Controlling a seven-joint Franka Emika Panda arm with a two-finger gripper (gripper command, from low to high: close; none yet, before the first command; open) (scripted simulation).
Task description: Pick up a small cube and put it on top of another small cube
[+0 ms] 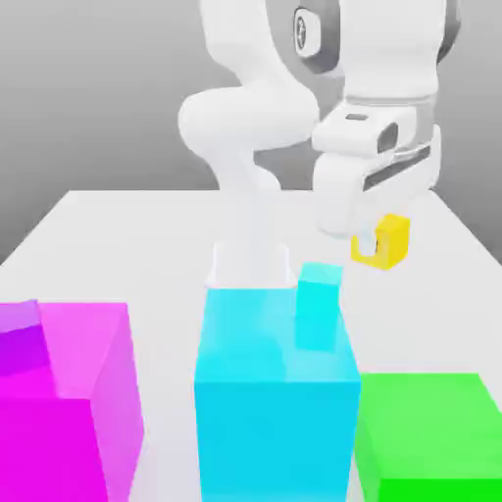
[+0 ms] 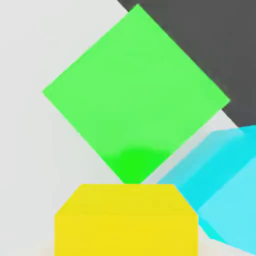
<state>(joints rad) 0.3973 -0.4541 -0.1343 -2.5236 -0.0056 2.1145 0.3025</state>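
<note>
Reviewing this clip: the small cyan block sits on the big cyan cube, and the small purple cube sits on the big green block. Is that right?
Not quite: the exterior view shows the small purple cube on the big magenta cube.

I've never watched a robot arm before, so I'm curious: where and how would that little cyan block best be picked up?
Probably from above: the small cyan block sits upright on the big cyan cube, its top uncovered. Gripping two opposite upright faces should work, since they look flat.
</note>
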